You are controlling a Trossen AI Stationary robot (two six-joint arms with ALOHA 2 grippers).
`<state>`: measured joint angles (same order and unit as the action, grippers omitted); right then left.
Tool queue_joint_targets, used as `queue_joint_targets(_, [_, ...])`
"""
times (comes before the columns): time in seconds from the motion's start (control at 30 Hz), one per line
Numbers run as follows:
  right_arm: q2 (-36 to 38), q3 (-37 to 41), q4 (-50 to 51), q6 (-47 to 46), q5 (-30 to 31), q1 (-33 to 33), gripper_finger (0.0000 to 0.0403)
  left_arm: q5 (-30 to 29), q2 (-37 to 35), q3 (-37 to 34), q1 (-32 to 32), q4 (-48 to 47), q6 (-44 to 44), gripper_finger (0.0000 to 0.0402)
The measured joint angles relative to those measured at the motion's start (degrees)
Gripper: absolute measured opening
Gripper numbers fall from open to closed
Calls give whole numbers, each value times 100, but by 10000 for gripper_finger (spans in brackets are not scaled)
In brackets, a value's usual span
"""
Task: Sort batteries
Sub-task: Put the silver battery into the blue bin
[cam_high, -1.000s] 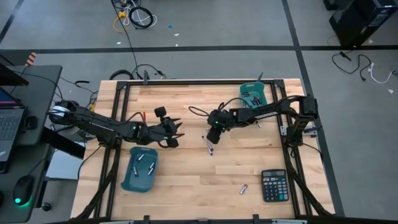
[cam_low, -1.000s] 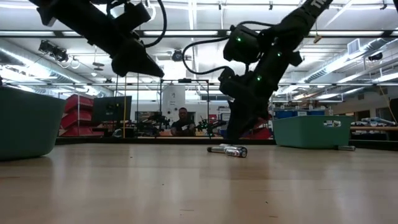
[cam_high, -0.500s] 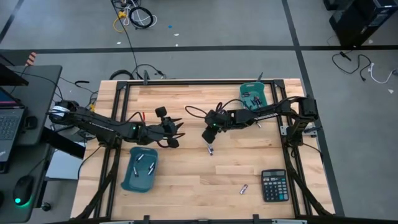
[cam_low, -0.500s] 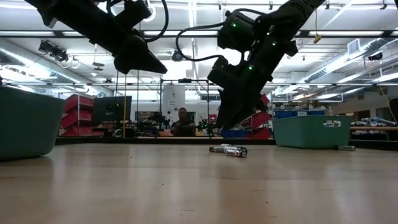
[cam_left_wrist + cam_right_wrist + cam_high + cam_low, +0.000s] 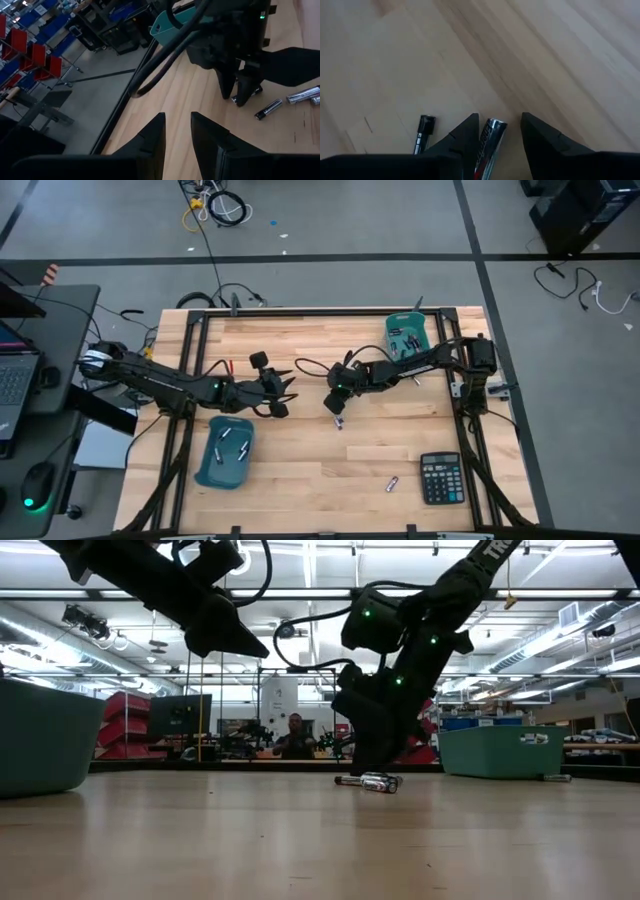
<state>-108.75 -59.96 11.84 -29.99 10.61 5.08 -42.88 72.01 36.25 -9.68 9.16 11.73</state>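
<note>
The right gripper (image 5: 497,137) stands open low over the desk (image 5: 300,470) with one battery (image 5: 487,135) between its fingers, ready to close, while the left gripper (image 5: 177,132) waits open nearby.

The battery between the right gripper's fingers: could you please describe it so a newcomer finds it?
Start at the wooden table, mid-table where the right gripper points down. A silver-capped battery lies between its open fingers; the neighbouring battery lies outside them.

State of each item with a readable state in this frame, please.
Right gripper: open, fingers astride a silver cylindrical battery lying on the table.
Left gripper: open, empty, raised.
Teal plastic bin near left arm: holds batteries.
Black calculator: flat on table.
</note>
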Motion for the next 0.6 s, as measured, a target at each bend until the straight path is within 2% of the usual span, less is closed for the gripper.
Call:
queue_joint_targets(0.27, [-66, -7, -33, 210, 109, -4, 116, 1, 2, 0, 32, 43, 4, 92])
queue_joint_targets(0.6, [-70, -7, -105, 512, 116, 7, 24, 3, 2, 0, 32, 41, -1, 92])
